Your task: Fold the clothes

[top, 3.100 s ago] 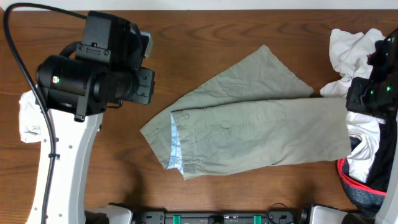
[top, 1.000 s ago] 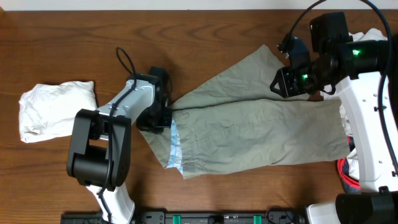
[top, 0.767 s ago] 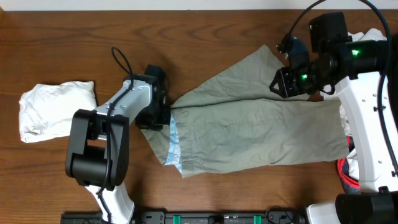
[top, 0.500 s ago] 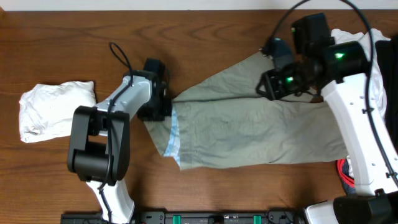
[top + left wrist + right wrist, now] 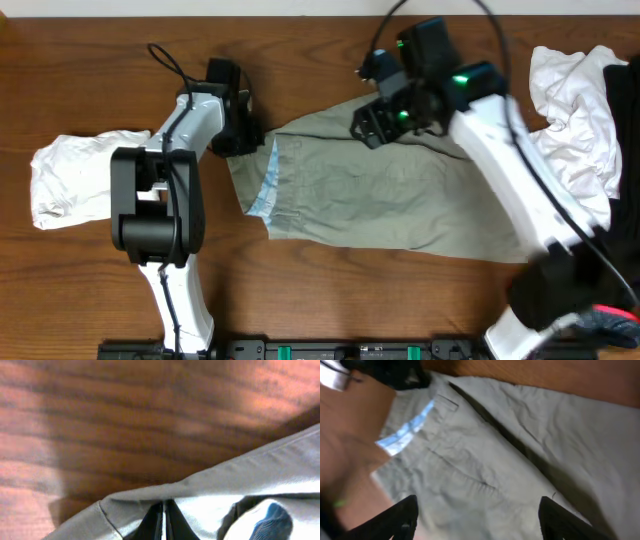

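We see the khaki shorts (image 5: 400, 205) lying flat across the middle of the wooden surface (image 5: 90, 290), with the blue waistband lining facing our left. Our left hand (image 5: 246, 140) is clenched on the waistband's far corner. Our right hand (image 5: 477, 515) hangs released above the fabric, fingers spread wide. A crumpled white cloth (image 5: 80, 180) lies far left, and a pile of clothes (image 5: 570, 90) far right.
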{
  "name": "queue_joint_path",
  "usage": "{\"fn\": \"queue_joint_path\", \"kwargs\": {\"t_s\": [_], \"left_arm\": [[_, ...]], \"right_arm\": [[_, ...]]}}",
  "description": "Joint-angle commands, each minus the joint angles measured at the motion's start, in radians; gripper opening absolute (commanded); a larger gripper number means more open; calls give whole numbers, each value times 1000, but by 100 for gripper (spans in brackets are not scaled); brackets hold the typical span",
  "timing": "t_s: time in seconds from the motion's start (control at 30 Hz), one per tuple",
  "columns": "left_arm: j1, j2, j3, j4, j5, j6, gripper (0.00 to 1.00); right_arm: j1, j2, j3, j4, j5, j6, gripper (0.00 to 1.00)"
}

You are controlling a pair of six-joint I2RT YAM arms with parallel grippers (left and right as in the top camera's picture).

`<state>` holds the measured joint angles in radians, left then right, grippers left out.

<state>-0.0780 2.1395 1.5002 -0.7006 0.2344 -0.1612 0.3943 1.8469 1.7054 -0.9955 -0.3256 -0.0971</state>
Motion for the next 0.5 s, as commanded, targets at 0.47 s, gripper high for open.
{"fn": "queue_joint_path", "kwargs": {"t_s": [0.47], "left_arm": [[6, 77, -14, 8, -33, -8, 6]], "right_arm": [[13, 319, -13, 207, -56, -197, 73]]}}
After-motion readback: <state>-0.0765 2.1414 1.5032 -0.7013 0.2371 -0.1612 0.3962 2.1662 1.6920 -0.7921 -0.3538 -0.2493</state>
